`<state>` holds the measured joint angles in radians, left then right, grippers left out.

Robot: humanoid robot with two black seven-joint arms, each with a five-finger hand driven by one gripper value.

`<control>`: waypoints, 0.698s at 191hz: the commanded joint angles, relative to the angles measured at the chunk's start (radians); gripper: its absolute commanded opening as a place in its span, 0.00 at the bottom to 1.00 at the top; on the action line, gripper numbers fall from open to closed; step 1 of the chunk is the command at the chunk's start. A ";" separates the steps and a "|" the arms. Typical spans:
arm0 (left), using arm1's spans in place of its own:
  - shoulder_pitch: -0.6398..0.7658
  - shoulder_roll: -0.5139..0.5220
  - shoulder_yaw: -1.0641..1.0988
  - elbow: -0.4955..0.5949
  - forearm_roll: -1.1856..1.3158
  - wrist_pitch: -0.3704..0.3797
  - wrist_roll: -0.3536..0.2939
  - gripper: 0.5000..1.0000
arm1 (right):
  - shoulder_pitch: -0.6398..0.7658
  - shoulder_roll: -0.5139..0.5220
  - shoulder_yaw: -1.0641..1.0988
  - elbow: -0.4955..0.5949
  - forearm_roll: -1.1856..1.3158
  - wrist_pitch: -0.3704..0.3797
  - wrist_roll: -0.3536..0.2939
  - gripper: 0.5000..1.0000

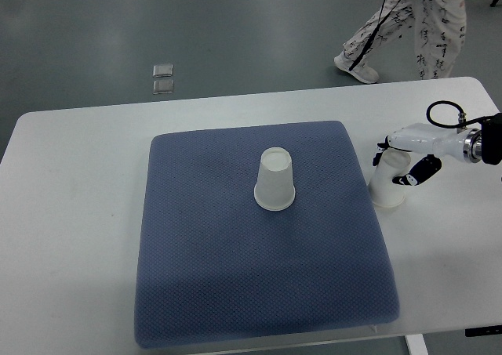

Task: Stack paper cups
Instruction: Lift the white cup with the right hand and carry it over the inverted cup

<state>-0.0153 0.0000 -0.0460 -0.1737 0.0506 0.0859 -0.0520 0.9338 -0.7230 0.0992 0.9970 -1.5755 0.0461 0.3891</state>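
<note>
Fingers of the right hand (pixel 409 165) wrap a paper cup (pixel 388 184) at three o'clock on the tabletop (pixel 70 214); pickup underway. Next, carry it over the upturned cup (pixel 275 179) mid-mat (pixel 259 292).

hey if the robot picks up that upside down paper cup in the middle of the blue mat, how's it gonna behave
The paper cup looks thin-walled and empty, so probably very light and easy to crush if squeezed hard. It stands upside down on its wide rim on the soft blue mat, so it likely sits fairly steady, though a sideways nudge may tip it, and then it could roll.
</note>
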 commanded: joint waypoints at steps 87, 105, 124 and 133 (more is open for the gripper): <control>0.000 0.000 0.000 0.000 0.000 0.000 0.000 1.00 | 0.201 -0.038 0.010 0.028 0.031 0.064 0.005 0.05; 0.000 0.000 0.000 -0.001 0.000 0.000 0.001 1.00 | 0.269 -0.039 0.011 0.049 0.046 0.100 0.016 0.05; 0.000 0.000 0.000 0.000 0.000 0.000 0.000 1.00 | 0.319 -0.039 0.011 0.086 0.066 0.135 0.017 0.05; 0.000 0.000 0.000 0.000 0.000 0.000 0.000 1.00 | 0.339 -0.039 0.011 0.114 0.084 0.144 0.019 0.05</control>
<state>-0.0153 0.0000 -0.0460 -0.1737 0.0506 0.0859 -0.0520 1.2260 -0.7623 0.1102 1.0626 -1.5211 0.1631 0.4054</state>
